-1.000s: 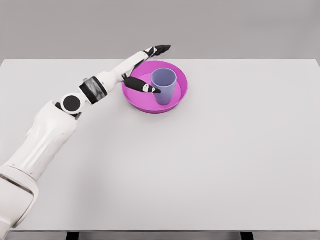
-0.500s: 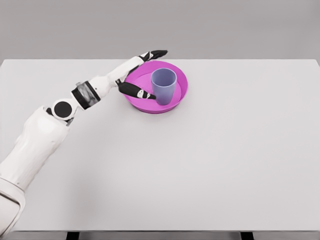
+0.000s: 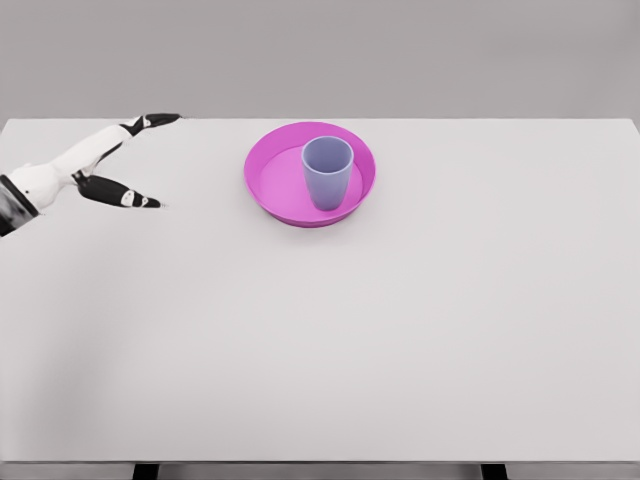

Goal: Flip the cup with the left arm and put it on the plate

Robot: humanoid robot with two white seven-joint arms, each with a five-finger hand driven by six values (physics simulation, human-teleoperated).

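A pale blue cup (image 3: 328,172) stands upright, mouth up, inside the magenta plate (image 3: 270,180) at the back middle of the table. My left hand (image 3: 155,160) hangs over the table's far left, well apart from the plate, with its fingers spread and nothing in them. Only the hand and wrist show at the left edge. No right arm appears in the head view.
The white table (image 3: 400,320) spreads wide in front of and to the right of the plate. Its far edge runs just behind the plate against a grey wall.
My left hand has let go near the cup and pulled back far to the left, most of the arm leaving the picture. The cup stays upright on the plate.
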